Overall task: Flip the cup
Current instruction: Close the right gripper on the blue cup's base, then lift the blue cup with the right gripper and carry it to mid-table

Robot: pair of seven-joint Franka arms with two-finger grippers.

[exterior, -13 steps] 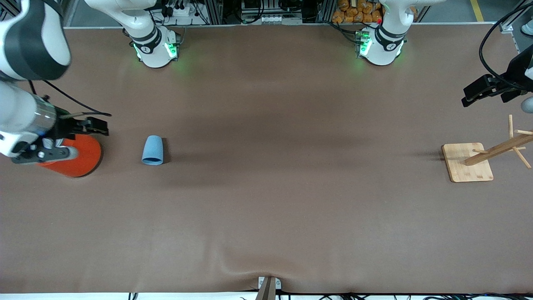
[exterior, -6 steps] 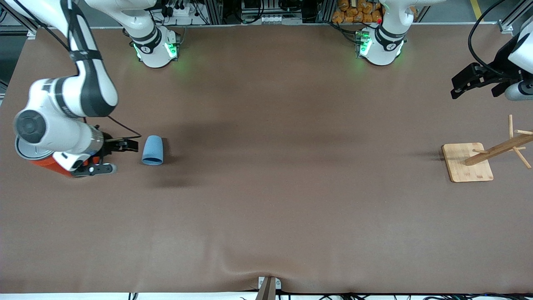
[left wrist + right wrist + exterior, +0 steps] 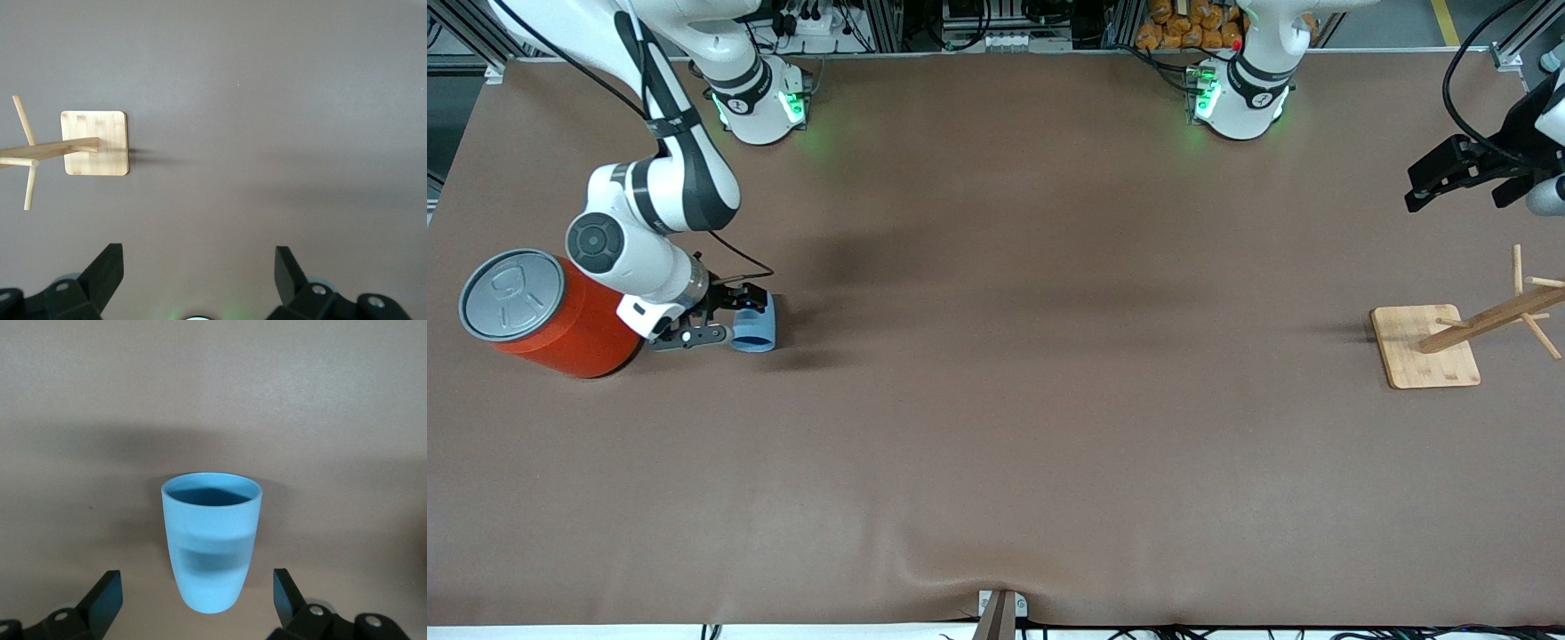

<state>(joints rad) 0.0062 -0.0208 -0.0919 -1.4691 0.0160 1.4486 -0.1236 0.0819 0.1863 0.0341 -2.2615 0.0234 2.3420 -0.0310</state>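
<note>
Brown matte worktop [image 3: 1049,427] carries a big orange cylindrical can with a grey lid [image 3: 543,311] at the right arm's end, a bamboo peg rack [image 3: 1427,347] at the left arm's end, and, beside the can, a small light-blue tapered plastic cup [image 3: 758,327] lying on its side. The right claw [image 3: 725,318] comes down toward the cup, spread wide, not yet gripping; judging by this, the flip is all ahead. The left claw [image 3: 1449,182] waits, wide, near the rack.

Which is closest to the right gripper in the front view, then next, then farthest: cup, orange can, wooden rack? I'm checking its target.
1. Cup: right at the open right gripper.
2. Orange can: beside it, at the right arm's end.
3. Wooden rack: at the left arm's end.
</note>
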